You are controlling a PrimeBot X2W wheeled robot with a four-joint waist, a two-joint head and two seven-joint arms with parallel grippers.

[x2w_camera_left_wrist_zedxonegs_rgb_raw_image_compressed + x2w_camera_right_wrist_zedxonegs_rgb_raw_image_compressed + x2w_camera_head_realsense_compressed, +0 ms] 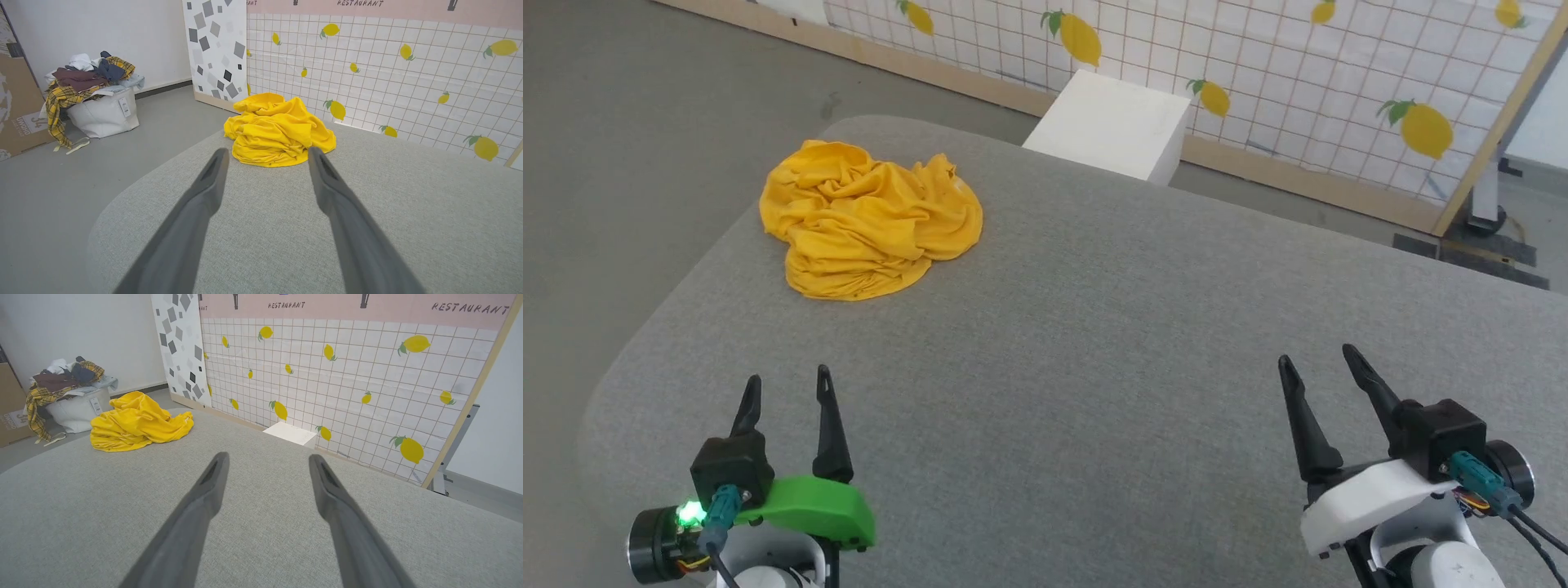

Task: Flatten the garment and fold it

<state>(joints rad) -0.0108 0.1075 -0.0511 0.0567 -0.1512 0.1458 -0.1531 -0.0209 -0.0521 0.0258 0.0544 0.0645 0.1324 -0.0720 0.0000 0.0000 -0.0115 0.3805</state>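
The garment [866, 220] is a bright yellow heap, crumpled into folds near the far left corner of the grey fabric table [1094, 343]; no print shows on it. Straight ahead in the left wrist view the garment [278, 130] lies well beyond the fingertips. Far to the left in the right wrist view is the same garment [137, 422]. My left gripper [788, 390] hovers open over the near left of the table with nothing between its fingers. Over the near right, my right gripper [1319, 361] is open and holds nothing.
A white box [1111, 122] stands just behind the table's far edge, before a lemon-patterned tiled wall panel [1298, 73]. On the floor to the left sits a white bag heaped with clothes [92, 98]. A cardboard box [16, 102] leans beside it.
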